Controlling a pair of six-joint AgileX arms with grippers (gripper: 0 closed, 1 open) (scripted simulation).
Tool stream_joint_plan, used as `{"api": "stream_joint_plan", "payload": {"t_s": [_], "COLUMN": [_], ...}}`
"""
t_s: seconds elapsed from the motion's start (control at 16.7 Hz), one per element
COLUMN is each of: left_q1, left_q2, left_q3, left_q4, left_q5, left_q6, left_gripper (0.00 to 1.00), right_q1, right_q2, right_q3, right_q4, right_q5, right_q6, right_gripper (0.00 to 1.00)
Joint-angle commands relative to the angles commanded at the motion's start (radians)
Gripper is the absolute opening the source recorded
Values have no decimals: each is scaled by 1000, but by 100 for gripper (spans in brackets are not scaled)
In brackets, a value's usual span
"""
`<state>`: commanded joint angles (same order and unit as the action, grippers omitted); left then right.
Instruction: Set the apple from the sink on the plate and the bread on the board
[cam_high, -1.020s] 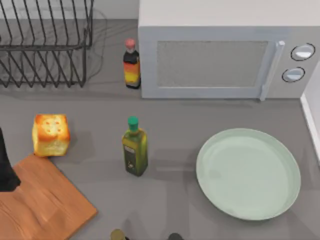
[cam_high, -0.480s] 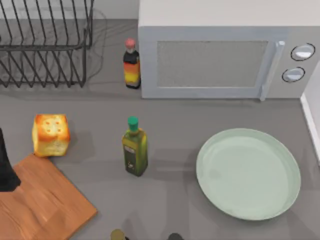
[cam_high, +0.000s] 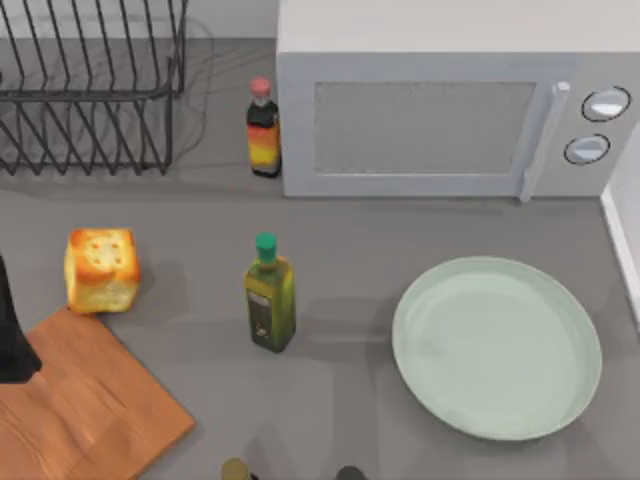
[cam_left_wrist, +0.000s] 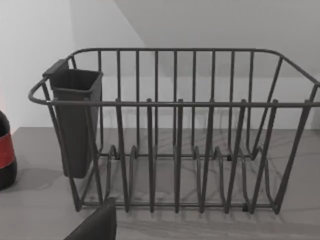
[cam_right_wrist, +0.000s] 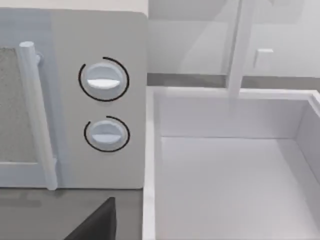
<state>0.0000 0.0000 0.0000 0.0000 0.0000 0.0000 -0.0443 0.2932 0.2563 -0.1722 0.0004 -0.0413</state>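
Grey counter under me. Nearest, the board lies at the left front, its long axis running diagonally; my left arm hangs over its left edge, and I cannot tell how either pair of my jaws stands. The bread sits upright touching the board's far corner. The plate lies flat at right, with the microwave beyond it. My right wrist faces the white sink.

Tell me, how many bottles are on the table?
2. A green-capped oil bottle stands mid-table between the bread and the plate. A red-capped sauce bottle stands at the back beside the microwave. More may be hidden.
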Motion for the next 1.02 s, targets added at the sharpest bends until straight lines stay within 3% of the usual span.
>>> {"api": "stream_joint_plan", "payload": {"t_s": [1.02], "left_q1": [0], "left_q2": [0], "left_q3": [0], "left_q4": [0], "left_q5": [0], "left_q6": [0], "left_gripper": [100], "right_q1": [-204], "right_q2": [1642], "right_q3": [1192], "right_q4": [-793], "right_q5": [2], "right_q6": [-190], "right_gripper": [100]}}
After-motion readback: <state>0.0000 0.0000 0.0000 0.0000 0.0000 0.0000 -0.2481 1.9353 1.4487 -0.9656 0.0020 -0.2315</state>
